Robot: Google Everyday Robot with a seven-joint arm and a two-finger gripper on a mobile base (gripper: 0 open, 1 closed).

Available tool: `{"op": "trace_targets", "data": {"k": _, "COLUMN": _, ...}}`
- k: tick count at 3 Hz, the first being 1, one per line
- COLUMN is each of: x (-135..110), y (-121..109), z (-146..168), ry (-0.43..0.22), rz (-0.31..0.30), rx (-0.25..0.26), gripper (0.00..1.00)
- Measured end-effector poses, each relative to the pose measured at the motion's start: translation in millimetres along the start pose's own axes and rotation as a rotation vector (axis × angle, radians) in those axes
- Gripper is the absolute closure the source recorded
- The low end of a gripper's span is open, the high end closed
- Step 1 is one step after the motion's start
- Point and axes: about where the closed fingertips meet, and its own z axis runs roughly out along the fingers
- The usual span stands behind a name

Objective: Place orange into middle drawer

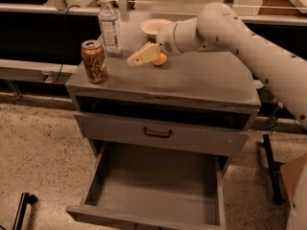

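The orange [161, 60] lies on top of the grey cabinet [201, 83], in front of the white bowl [154, 27]. My gripper [138, 57] hangs just above the cabinet top, right at the orange's left side, and covers part of it. I cannot tell whether it touches the orange. The middle drawer [158, 188] is pulled wide out below, and its flat grey floor is bare.
A soda can [94, 61] stands at the cabinet top's front left and a water bottle [109, 25] behind it. A shut drawer front with a dark loop handle [157, 133] sits above the open drawer. A counter with black panels runs behind.
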Motion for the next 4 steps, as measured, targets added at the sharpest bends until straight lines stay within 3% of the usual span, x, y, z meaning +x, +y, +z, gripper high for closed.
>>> {"op": "trace_targets", "data": {"k": 2, "x": 33.9, "y": -30.2, "z": -7.5, "ry": 0.03, "rz": 0.074, "rx": 0.107, "gripper": 0.0}}
{"op": "trace_targets", "data": {"k": 3, "x": 50.6, "y": -34.6, "z": -1.5, "ry": 0.041, "rz": 0.122, "rx": 0.082, "gripper": 0.0}}
{"op": "trace_targets", "data": {"k": 4, "x": 53.0, "y": -30.3, "z": 6.7, "ry": 0.068, "rz": 0.111, "rx": 0.069, "gripper": 0.0}}
